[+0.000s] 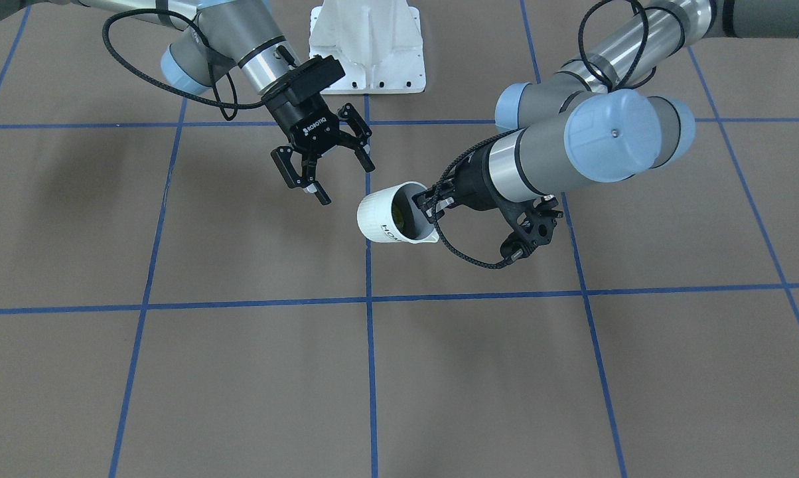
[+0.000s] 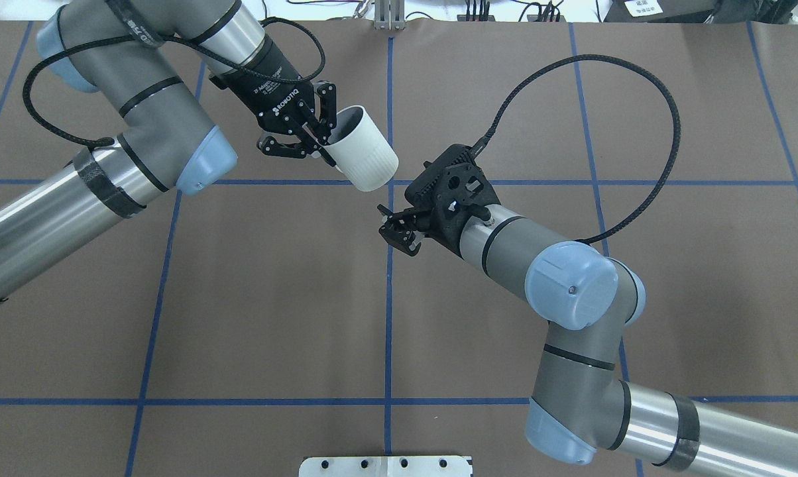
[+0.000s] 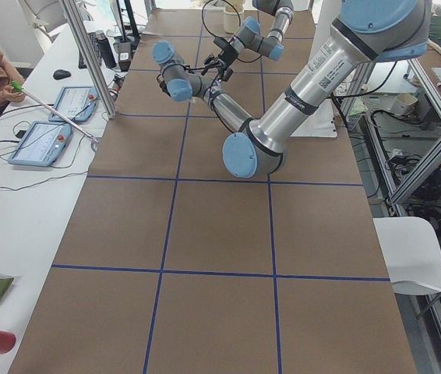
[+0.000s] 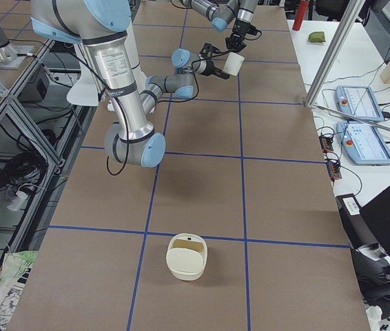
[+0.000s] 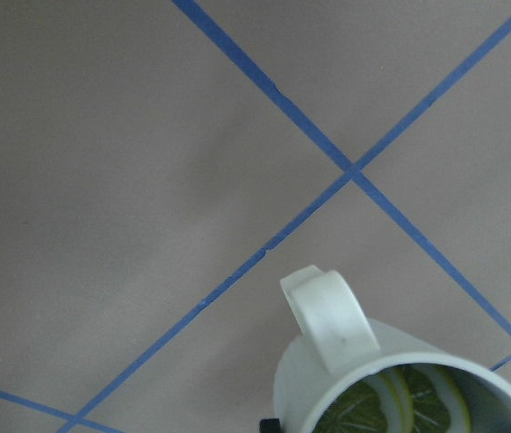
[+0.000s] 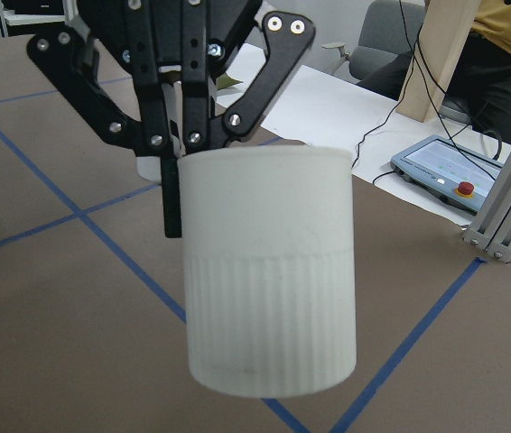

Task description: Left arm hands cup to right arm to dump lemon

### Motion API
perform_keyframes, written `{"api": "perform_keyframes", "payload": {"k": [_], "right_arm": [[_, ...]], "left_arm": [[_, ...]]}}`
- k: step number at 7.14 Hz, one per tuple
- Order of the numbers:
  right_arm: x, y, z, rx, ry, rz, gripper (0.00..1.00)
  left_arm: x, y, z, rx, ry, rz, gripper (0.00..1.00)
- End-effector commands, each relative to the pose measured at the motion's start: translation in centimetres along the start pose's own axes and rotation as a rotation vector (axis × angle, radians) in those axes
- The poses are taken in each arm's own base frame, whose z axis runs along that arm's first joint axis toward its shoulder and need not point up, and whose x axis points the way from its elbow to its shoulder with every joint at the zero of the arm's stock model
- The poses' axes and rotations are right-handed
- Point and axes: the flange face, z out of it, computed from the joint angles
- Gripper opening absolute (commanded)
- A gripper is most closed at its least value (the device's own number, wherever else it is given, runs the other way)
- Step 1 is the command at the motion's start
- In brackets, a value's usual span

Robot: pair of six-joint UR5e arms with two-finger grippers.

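Note:
My left gripper [image 1: 430,204] is shut on the rim of the white cup [image 1: 385,214], one finger inside and one outside. It holds the cup in the air, tipped on its side, over the table's middle. "HOME" lettering shows on the cup's side. Lemon slices [image 5: 416,404] lie inside, below the loop handle [image 5: 329,317]. From overhead, the left gripper [image 2: 323,136] holds the cup [image 2: 366,156] out toward my right gripper [image 2: 394,229]. The right gripper [image 1: 346,180] is open and empty, a short gap from the cup's base. The cup [image 6: 269,271] takes up the middle of the right wrist view.
The robot's white base plate [image 1: 366,46] sits at the table's robot side. A cream-coloured container [image 4: 187,256] stands on the table toward the robot's right end. Blue tape lines grid the brown tabletop. Tablets [image 4: 364,103] lie on the operators' side bench.

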Motion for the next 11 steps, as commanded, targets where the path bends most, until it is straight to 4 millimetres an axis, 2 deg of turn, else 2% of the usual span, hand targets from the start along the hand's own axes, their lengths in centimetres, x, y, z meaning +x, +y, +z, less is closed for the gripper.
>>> {"api": "perform_keyframes", "payload": {"k": [1,4,8,11], "right_arm": [[-0.1,0.1,0.2,-0.002,0.005,-0.003,0.99],[-0.1,0.2,0.4,-0.003,0.007,0.0,0.99],[-0.1,0.3,0.5,-0.005,0.008,0.001,0.99],[0.1,0.9,1.0,-0.014,0.012,-0.001,0.99]], "left_arm": [[0.2,1.4,1.7,-0.019,-0.017,0.013,0.0],[0.8,3.3,3.2,-0.041,-0.03,0.027,0.0],[0.6,4.3,4.4,-0.055,-0.042,0.04,0.0],[1.0,5.1,4.5,-0.062,-0.04,0.05,0.0]]}}
